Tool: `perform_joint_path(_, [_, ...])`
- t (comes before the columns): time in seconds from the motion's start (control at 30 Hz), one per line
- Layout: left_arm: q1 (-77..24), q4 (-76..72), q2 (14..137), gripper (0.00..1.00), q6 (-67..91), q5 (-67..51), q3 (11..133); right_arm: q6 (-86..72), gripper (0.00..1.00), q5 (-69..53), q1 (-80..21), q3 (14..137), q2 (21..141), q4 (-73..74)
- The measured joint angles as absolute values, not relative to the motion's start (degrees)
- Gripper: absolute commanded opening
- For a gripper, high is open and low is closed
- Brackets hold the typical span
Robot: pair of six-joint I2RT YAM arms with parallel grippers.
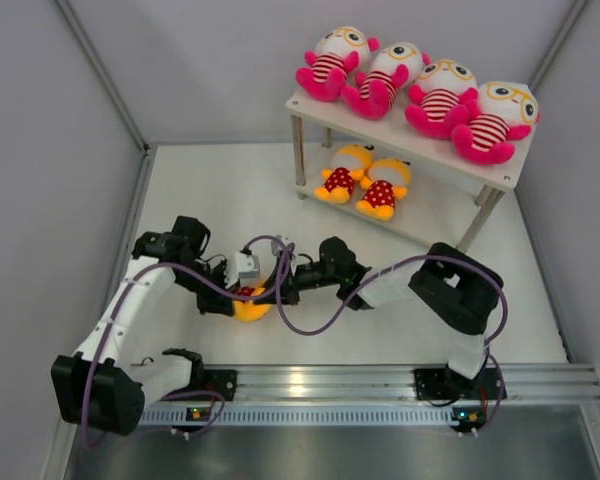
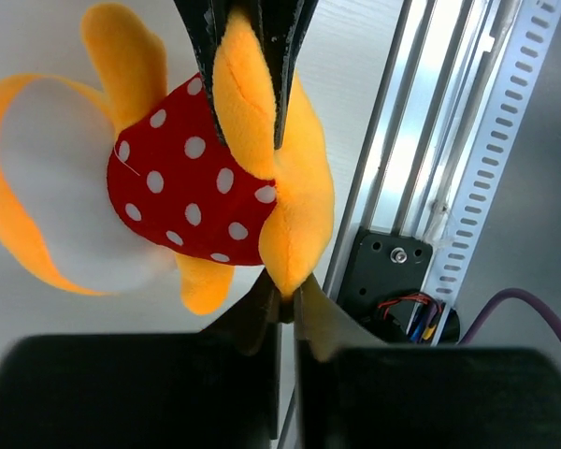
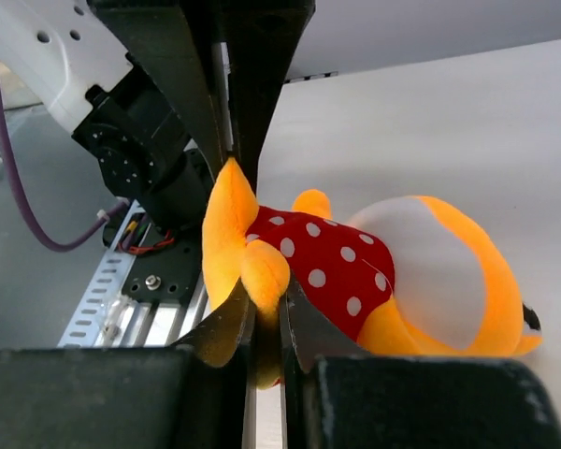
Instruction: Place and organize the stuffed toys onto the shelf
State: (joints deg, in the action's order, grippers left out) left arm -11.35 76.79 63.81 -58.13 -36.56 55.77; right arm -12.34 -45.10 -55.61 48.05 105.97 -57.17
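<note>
1. Grip on the left side: my left gripper (image 2: 282, 296) is clamped on one foot of an orange-yellow plush doll with a red, white-dotted body (image 2: 192, 187). It is the only toy I can see off the shelf.
2. The doll sits low over the pale tabletop (image 1: 230, 190), near the arm bases and well apart from the shelf. I cannot tell whether it touches the surface.
3. My right gripper (image 3: 265, 313) is pinched shut on the doll's other foot, so both arms hold the same toy. I read this as a handover to the right arm, which stands nearer the shelf.
4. Further right stands the two-tier shelf of pale beige boards on thin metal legs (image 1: 512, 165). On its lower board two matching orange-yellow dolls (image 1: 342, 172) lie side by side, touching, toward the left end. Bare board shows to their right.
5. On the top board four pink plush dolls with pale heads, yellow glasses and red-white striped bodies (image 1: 435, 100) sit in a row from end to end. I judge that tier full.
6. By my count six of seven toys are placed. What is left is for the left gripper to let go, and for the right arm to carry the doll to the lower board and set it just beside the other two.
</note>
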Motion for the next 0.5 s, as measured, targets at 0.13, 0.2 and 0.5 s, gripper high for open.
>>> perform_joint_path(0.13, [-11.3,77.1,64.3,0.98,-56.3,-36.1,56.1,-12.4,0.00,-43.1,-55.9,48.1,104.7,-52.7])
perform_joint_path(0.2, [-11.3,77.2,64.7,0.98,-53.9,-35.7,57.4,-10.5,0.00,-40.6,-55.9,47.6,101.1,-46.3])
perform_joint_path(0.5, [-11.2,76.5,70.8,0.98,-34.6,-32.1,82.7,2.2,0.00,-27.2,-52.9,51.3,67.0,-2.0])
